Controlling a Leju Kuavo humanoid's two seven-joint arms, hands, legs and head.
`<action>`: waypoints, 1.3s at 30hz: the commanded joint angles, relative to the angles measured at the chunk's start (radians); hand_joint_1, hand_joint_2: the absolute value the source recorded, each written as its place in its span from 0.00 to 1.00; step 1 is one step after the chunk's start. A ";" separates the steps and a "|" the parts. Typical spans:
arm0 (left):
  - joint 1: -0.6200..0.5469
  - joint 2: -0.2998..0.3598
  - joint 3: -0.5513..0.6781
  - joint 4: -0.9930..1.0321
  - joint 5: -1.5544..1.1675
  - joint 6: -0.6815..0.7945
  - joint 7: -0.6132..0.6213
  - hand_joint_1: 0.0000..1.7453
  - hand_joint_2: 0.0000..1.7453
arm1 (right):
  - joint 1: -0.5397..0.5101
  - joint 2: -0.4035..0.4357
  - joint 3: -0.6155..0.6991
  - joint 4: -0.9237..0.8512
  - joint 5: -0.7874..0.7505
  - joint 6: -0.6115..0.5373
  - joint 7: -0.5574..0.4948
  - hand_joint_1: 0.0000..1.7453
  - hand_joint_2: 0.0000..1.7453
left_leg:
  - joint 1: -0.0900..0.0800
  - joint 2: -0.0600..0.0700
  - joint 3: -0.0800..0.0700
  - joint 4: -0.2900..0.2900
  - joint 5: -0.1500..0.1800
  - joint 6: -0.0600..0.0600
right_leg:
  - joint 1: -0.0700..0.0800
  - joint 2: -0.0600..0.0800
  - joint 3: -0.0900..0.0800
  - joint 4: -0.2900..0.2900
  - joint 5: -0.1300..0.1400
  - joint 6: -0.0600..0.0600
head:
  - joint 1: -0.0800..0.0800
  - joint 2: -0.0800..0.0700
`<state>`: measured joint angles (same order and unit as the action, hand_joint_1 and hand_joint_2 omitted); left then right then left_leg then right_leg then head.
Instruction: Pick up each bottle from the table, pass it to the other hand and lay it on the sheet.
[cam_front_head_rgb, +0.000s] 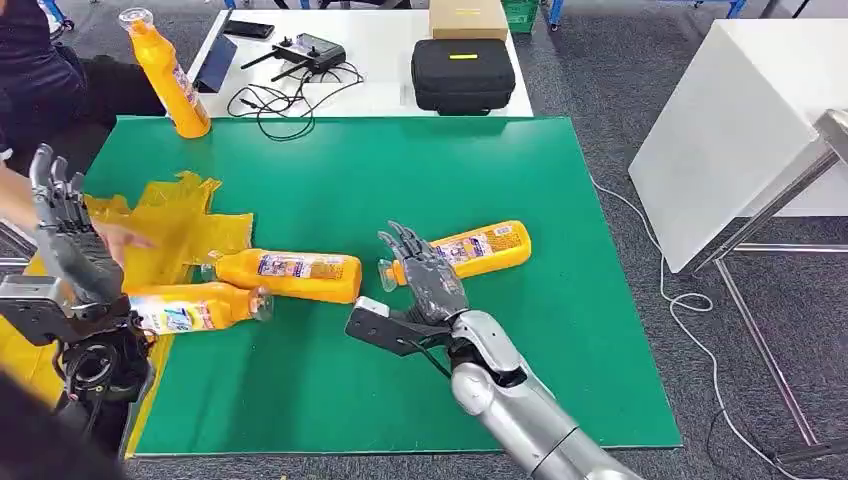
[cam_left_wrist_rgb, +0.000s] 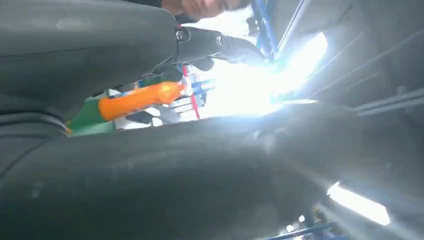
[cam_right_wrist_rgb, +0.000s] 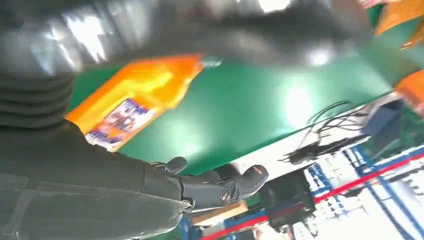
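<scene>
The right hand (cam_front_head_rgb: 425, 272) hovers over the neck end of a bottle (cam_front_head_rgb: 470, 250) lying on its side on the green mat (cam_front_head_rgb: 560, 330), cap toward the hand; its fingers (cam_front_head_rgb: 405, 240) are spread and grip nothing, so it is released, and the spread looks meant to let it close round the neck for a pick-up; whether it touches the bottle I cannot tell; the right wrist view has the same bottle (cam_right_wrist_rgb: 135, 100) close beside the palm, label up.

The left hand (cam_front_head_rgb: 62, 225) stands raised at the left edge of the table, fingers upright and close together, holding nothing, probably waiting there because the bottle has to be passed across to it before it goes down on the sheet.

The yellow sheet (cam_front_head_rgb: 180, 215) is crumpled at the left of the mat; one bottle (cam_front_head_rgb: 195, 308) lies at its lower edge, seemingly partly on it, and so probably counts as laid down; a second bottle (cam_front_head_rgb: 290, 275) lies just beside it, mostly on bare mat, cap toward the sheet; a fourth bottle (cam_front_head_rgb: 170, 72) stands tilted at the far left corner of the mat, probably waiting its turn.

A person's hand (cam_front_head_rgb: 120, 240) rests on the sheet just behind the left hand, near enough to be struck if that arm swings.
</scene>
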<state>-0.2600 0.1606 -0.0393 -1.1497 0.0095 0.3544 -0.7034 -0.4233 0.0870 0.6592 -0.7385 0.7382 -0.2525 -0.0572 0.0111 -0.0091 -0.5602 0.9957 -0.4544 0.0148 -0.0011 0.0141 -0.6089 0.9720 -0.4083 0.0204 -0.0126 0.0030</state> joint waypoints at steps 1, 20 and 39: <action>-0.005 -0.060 0.070 -0.052 0.000 -0.008 0.005 0.00 0.00 | -0.059 -0.040 -0.023 0.072 -0.001 0.004 -0.004 0.00 1.00 | 0.000 -0.001 0.003 -0.001 -0.001 0.000 | 0.000 -0.002 0.003 0.000 -0.001 0.000 | 0.000 0.000; 0.028 -0.075 0.073 -0.027 -0.032 -0.073 0.005 0.00 0.00 | 0.024 -0.657 -0.318 -0.062 0.053 0.359 -0.286 0.00 1.00 | -0.007 -0.009 0.000 0.000 -0.001 0.003 | -0.005 -0.008 0.004 -0.001 -0.002 0.002 | 0.000 0.000; 0.056 -0.074 0.160 -0.038 -0.031 -0.114 0.005 0.00 0.00 | -0.320 -0.383 -0.229 0.374 0.275 0.271 -0.290 0.00 1.00 | -0.004 0.006 0.002 -0.001 -0.002 0.005 | -0.002 0.005 0.002 -0.002 0.001 0.001 | -0.001 0.000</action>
<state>-0.1873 0.1148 0.0794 -1.2303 -0.0107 0.2518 -0.7038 -0.6173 -0.4569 0.3929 -0.5432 0.9793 0.0697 -0.3753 0.0070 -0.0087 -0.5625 0.9962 -0.4547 0.0202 -0.0040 0.0143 -0.6093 0.9717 -0.4077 0.0222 -0.0134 0.0031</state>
